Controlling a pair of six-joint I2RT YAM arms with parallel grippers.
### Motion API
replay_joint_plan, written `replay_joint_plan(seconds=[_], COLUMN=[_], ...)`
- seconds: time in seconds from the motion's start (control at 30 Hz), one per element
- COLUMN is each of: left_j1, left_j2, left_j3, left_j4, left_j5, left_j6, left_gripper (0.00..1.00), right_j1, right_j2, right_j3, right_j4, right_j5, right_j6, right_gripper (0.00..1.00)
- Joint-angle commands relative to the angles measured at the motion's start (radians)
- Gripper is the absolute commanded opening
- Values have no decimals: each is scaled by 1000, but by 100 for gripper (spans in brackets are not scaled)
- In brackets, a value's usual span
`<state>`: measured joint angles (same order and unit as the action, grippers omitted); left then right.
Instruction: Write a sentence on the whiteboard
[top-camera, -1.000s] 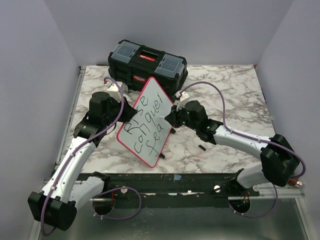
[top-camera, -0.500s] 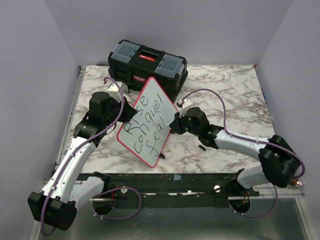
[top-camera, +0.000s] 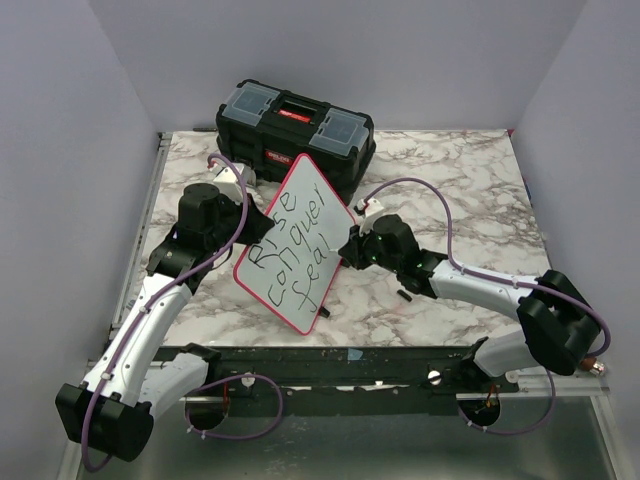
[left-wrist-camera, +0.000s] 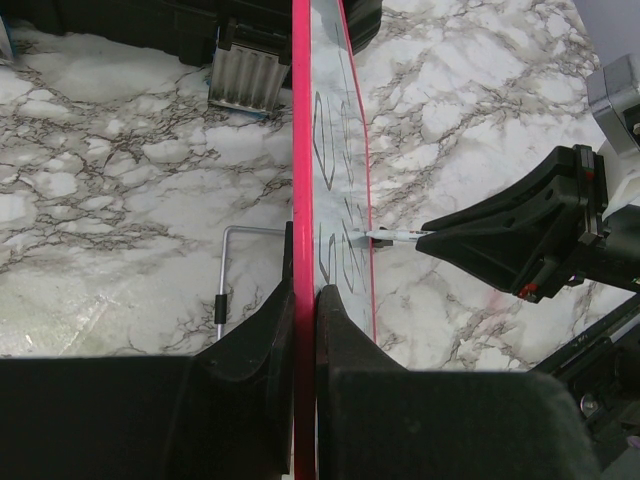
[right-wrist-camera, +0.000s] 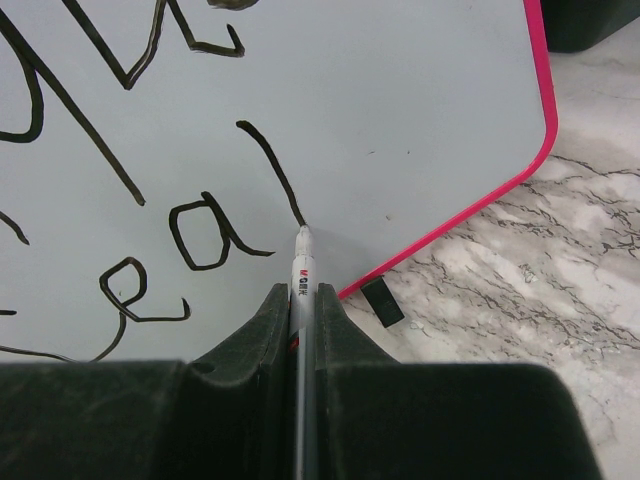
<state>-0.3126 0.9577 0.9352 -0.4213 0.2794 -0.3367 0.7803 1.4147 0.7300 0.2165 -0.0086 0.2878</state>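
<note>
Grippers both closed on loads: the left gripper clamps the pink rim of the whiteboard. The right gripper pinches a marker pen, its tip touching the board at the foot of a stroke after "fea" in the sentence. Both arms reach forward with bent elbows. The board stands tilted between them, before the black toolbox. The right wrist sits lower than a second earlier.
</note>
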Motion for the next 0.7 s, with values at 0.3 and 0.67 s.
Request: replay_joint_plan(seconds=[0.3,0.67], left_j1=[-13,-13], left_j2=[8,4], left_j3=[-15,-15], left_j4=[-79,-80], left_j5=[-31,-31], left_j6=[110,109], left_gripper=[0,0], right_j1=[6,5], right_j2=[8,26], right_j3=[67,104], right_j4=[-11,-17], right_j5=[-2,3], right_j6=[-6,-17], right_gripper=[1,1])
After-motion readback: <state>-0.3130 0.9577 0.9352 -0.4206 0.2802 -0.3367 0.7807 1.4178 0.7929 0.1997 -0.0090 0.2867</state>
